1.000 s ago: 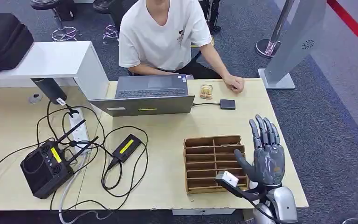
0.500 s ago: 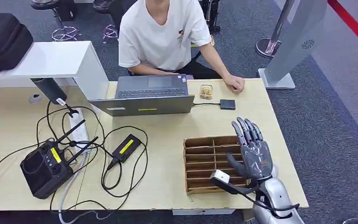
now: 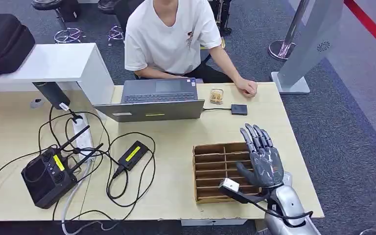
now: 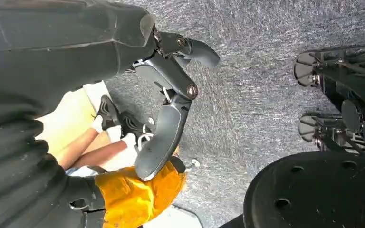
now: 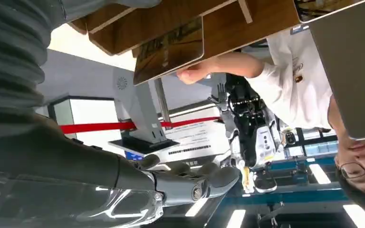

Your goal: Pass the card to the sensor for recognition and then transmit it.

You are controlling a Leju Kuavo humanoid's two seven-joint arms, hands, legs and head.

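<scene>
Hovering over the brown slotted cardboard organiser (image 3: 223,170) near the pale wooden desk's (image 3: 176,196) right front corner, the right hand (image 3: 262,159) spreads empty fingers; its wrist view reveals a card (image 5: 168,50). The left hand (image 4: 164,102) hangs open above grey carpet (image 4: 261,71).

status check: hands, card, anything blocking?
Right hand open, empty, hovering over the slotted card box. Left hand empty, fingers apart, hanging toward the floor. Card on the desk beside the person's hand. Path looks clear.
</scene>
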